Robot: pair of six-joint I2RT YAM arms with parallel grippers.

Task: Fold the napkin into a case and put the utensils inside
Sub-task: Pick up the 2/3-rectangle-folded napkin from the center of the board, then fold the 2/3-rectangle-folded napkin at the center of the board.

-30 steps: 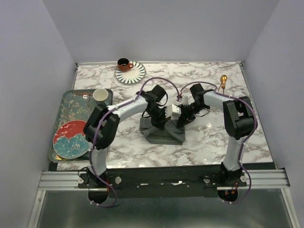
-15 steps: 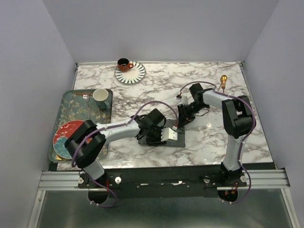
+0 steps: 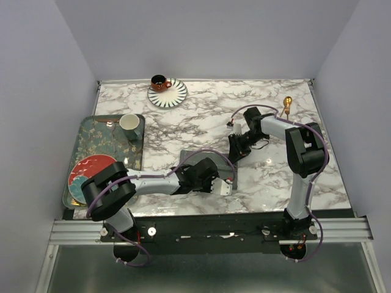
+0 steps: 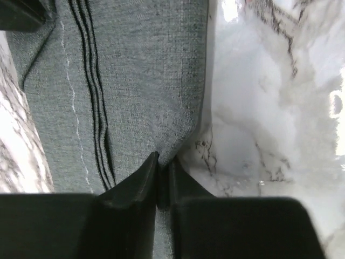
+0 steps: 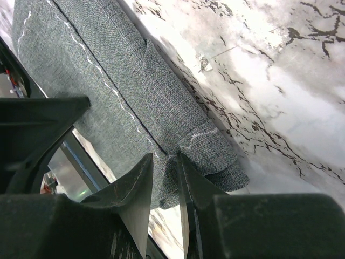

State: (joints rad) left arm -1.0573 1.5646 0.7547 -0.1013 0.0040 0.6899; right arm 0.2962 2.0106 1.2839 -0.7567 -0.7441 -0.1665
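One utensil (image 3: 287, 102) lies at two o'clock from the napkin (image 3: 190, 157), mid-table, in the top view. Left wrist: the left gripper (image 4: 161, 162) pinches its edge. Right wrist: the right gripper (image 5: 177, 162) stands part open at a folded corner. Folding looks underway; next, both ends probably need carrying across evenly

Bare marble table (image 3: 201, 119) far-ctr, cup+saucer (image 3: 176, 94) far-L, tray (image 3: 101, 143) L edge, utensil (image 3: 286, 104) far-R, napkin (image 3: 194, 157) mid-near

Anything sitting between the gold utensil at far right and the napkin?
Only the right arm: its forearm lies across the straight line from the utensil to the napkin. The right gripper stands part open at the napkin, and the left gripper pinches the napkin's edge. Nothing else visible on the table between them.
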